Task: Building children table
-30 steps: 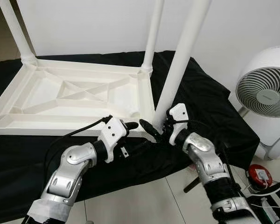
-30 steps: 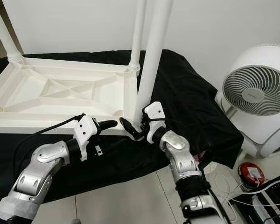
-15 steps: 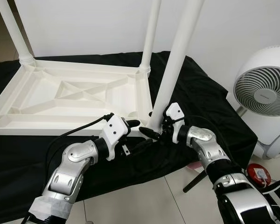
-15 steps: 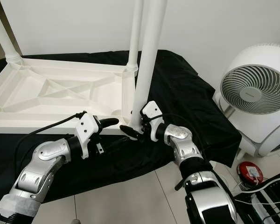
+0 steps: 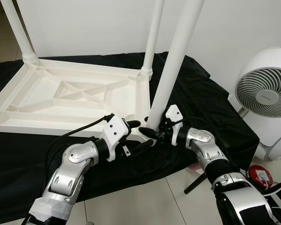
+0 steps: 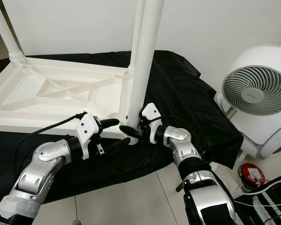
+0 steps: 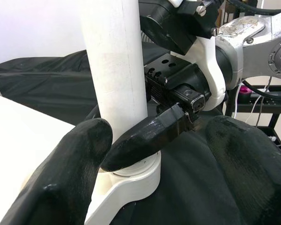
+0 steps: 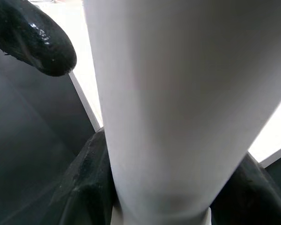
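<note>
A white plastic children's table lies upside down on a black cloth. Two white legs stand at its far corners. A third white leg stands slightly tilted on the near right corner socket. My right gripper is shut on this leg just above its base; the right wrist view shows the leg between both fingers. My left gripper is open beside that corner, its fingers apart on either side of the socket, close to the right gripper's finger.
A white round fan stands on the floor to the right. Near it lie a red object and cables. The cloth hangs over the platform's front edge above a tiled floor. A white wall is behind.
My right gripper has lowered the leg's base onto the near right corner socket and turned a little. My left gripper has barely moved. The camera shifted slightly.
</note>
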{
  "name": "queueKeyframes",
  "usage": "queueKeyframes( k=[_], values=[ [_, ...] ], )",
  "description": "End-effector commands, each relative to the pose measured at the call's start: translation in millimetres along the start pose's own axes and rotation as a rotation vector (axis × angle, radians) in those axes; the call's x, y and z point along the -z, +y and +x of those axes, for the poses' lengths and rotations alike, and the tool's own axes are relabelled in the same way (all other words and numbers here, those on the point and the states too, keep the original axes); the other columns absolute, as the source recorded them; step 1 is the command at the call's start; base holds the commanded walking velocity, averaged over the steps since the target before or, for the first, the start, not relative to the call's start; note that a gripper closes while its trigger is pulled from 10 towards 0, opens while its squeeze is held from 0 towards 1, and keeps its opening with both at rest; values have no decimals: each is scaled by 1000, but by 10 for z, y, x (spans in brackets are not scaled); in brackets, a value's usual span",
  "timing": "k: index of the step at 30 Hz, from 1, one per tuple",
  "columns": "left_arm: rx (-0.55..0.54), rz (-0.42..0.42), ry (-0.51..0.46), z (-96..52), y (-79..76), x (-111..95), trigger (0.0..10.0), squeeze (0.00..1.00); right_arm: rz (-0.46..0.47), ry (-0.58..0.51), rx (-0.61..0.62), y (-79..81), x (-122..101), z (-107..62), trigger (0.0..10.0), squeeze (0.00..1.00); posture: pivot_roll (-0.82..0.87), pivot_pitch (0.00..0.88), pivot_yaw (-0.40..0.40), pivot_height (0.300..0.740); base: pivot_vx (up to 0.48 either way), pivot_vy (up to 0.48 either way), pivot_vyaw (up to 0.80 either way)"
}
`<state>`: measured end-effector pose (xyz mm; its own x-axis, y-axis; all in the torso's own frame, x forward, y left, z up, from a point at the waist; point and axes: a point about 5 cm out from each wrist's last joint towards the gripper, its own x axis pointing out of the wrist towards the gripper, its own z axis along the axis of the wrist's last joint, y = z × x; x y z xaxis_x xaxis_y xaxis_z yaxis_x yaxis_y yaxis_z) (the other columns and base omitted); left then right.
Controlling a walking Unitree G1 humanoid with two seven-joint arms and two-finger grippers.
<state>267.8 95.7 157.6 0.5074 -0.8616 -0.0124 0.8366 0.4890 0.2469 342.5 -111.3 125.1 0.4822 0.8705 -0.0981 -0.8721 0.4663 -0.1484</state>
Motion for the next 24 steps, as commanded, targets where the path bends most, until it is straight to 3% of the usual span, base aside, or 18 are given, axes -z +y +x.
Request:
queueKeyframes(
  k=[1, 4, 7, 12, 14, 15, 24],
  values=[
    [-47, -12, 5, 10, -20, 17, 10000, 0, 0, 18, 72, -10, 63, -35, 10000, 0, 23, 0, -85, 740, 0, 0, 0],
    [-46, -14, 6, 9, -27, 22, 10000, 0, 5, 13, 115, -16, 70, -42, 10000, 0, 23, 0, -85, 740, 0, 0, 0],
    [-48, -23, 6, 3, -56, 37, 10000, 0, 61, -35, 275, 49, 92, -39, 10000, 0, 20, 0, -93, 740, 0, 0, 0],
    [-47, -30, 5, -2, -78, 41, 10000, 0, 125, -97, 434, 185, 64, 2, 10000, 0, 20, 0, -94, 740, 0, 0, 0],
    [-46, -30, 6, -2, -77, 42, 10000, 0, 160, -102, 490, 192, 72, 9, 10000, 0, 23, 0, -94, 740, 0, 0, 0],
    [-47, -29, 6, -6, -72, 43, 10000, 0, 208, -101, 577, 186, 90, 7, 10000, 0, 22, 0, -93, 740, 0, 0, 0],
    [-54, -23, 7, -18, -57, 35, 10000, 0, 252, -120, 800, 193, 34, -36, 10000, 0, 32, 0, -98, 740, 0, 0, 0]
  ],
)
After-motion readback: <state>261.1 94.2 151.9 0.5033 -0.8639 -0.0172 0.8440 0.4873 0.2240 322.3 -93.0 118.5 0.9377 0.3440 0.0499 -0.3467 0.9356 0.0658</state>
